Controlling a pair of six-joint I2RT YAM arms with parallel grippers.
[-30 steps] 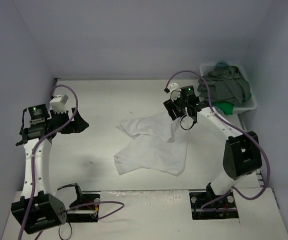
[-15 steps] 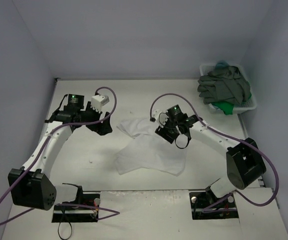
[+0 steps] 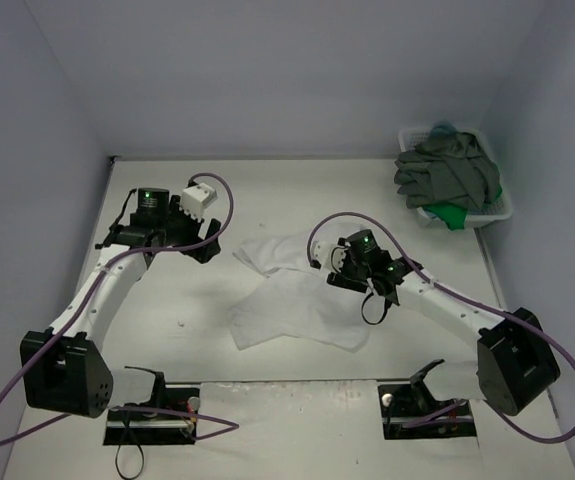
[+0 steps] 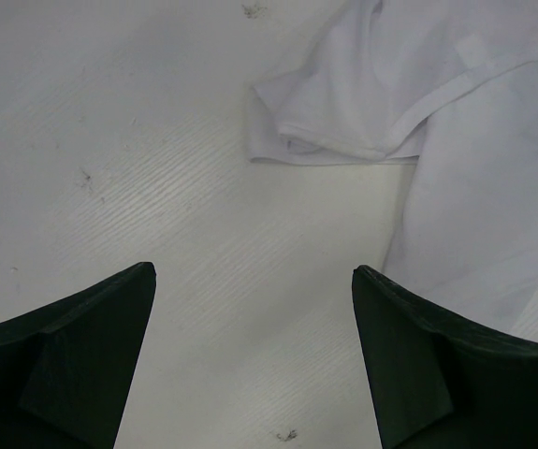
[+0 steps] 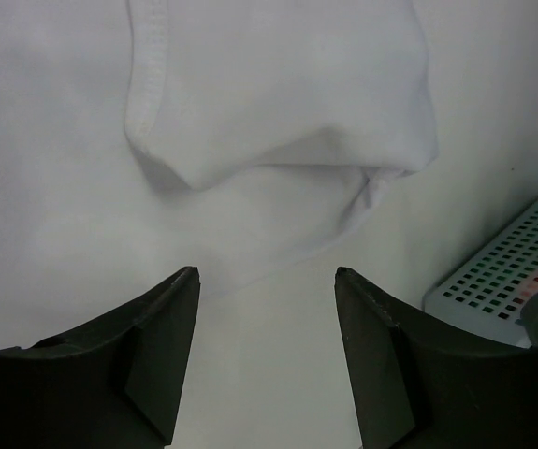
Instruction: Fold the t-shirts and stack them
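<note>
From above, the white shirt (image 3: 302, 305) lies rumpled in the middle of the table (image 3: 167, 320), between the left gripper (image 3: 205, 250) and the right gripper (image 3: 339, 272); a grey shirt (image 3: 447, 172) and a green shirt (image 3: 454, 216) sit in the basket (image 3: 505, 208) at far right; left wrist — fingers (image 4: 81, 355) wide apart over bare table, the white shirt just ahead; right wrist — fingers (image 5: 156, 346) spread above the white shirt, gripping nothing.

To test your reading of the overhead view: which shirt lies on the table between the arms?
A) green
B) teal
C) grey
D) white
D: the white shirt lies crumpled on the table; the grey shirt and green shirt are in the basket.
</note>
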